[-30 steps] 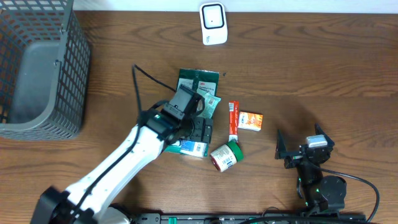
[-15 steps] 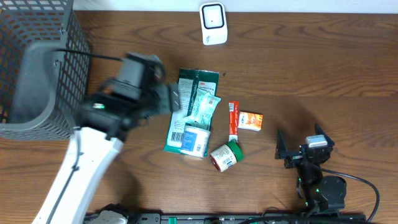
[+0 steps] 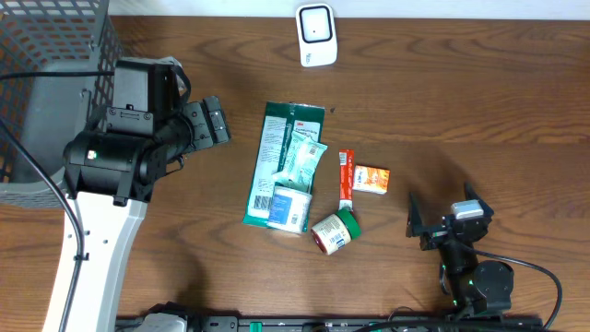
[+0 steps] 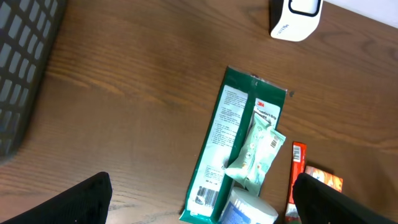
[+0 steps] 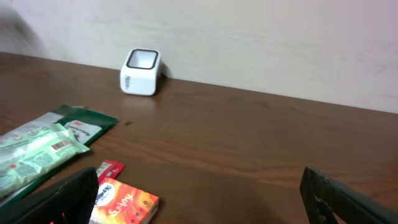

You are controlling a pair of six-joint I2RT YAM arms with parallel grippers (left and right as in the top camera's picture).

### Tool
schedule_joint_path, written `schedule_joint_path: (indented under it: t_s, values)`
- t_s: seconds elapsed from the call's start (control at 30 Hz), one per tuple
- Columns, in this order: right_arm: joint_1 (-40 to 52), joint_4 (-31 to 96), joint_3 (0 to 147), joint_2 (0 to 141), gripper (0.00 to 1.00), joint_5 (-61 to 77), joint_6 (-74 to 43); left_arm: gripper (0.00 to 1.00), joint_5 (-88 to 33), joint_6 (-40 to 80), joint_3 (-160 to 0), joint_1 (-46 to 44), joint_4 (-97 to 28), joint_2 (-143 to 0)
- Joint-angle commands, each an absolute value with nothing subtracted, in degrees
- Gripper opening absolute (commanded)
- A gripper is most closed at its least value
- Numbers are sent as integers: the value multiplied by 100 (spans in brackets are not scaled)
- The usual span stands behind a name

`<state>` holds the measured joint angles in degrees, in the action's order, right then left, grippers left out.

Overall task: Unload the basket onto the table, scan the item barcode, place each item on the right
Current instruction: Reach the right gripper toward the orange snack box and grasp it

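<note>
Bare table [image 3: 489, 101] right of the scanner [image 3: 315, 35]: open passage for me. Basket [image 3: 55, 111] walls off my far left. Pile of packets [image 3: 281, 166] clutters the centre.

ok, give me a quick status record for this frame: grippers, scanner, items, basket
left gripper: open, empty, over bare table between basket and item pile
right gripper: open, empty, right of the items
barcode scanner: white, at the table's far edge, nothing presented to it
green pouch: flat, with the pale green sachet and white tub overlapping it
loose items: red tube, orange box, green-lidded jar on its side
wire basket: grey, far left
scan: not started
</note>
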<state>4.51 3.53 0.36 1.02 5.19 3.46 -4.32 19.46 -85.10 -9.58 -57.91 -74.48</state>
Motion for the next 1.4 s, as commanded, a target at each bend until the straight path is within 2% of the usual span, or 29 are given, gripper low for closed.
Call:
schedule_joint_path:
  t_s: [0.0,0.17,0.4,0.57,0.63,0.8,0.87,1.03,1.07,1.1,1.13,1.17,1.23,1.27,1.3,1.37]
  values:
    - [410,117,32,82,99,910,224,94,-397,1870,-8541,-932,-5804,-7459]
    - [405,-145,290,86,99,1155,217,93,-397,1870,-8541,-932,-5806,-7459]
    - [405,1420,2309,902,99,1144,174,93,-397,1870,-8541,-932,-5806,-7459]
    - [405,2869,4412,2585,99,1245,202,93,-397,1870,-8541,-932,-5804,-7459]
    - [405,4034,5752,3835,99,1520,480,93,-397,1870,-8541,-932,-5804,-7459]
    - [405,6243,7693,5863,99,1682,746,94,-397,1872,-8541,-932,-5804,-7459]
    - [405,6943,8272,6552,99,1712,733,93,-397,1872,-8541,-932,-5804,-7459]
    - [408,7699,8853,7752,99,2506,598,93,-397,1870,-8541,-932,-5806,-7459]
    - [408,7728,8833,7946,94,2506,674,94,-397,1872,-8541,-932,-5804,-7459]
    - [408,7776,8820,8082,81,2460,683,94,-397,1872,-8541,-932,-5806,-7459]
    - [408,7822,8805,8226,66,2377,683,93,-397,1870,-8541,-932,-5804,-7459]
    - [408,7865,8790,8399,42,2246,672,93,-397,1870,-8541,-932,-5806,-7459]
    - [405,7896,8753,8705,11,2062,672,93,-397,1870,-8541,-932,-5804,-7459]
    - [405,7887,8713,8858,9,1959,670,93,-397,1870,-8541,-932,-5806,-7459]
    - [405,7854,8661,9030,11,1848,672,93,-397,1872,-8541,-932,-5804,-7459]
    - [408,7690,8521,9417,42,1785,757,94,-397,1870,-8541,-932,-5804,-7459]
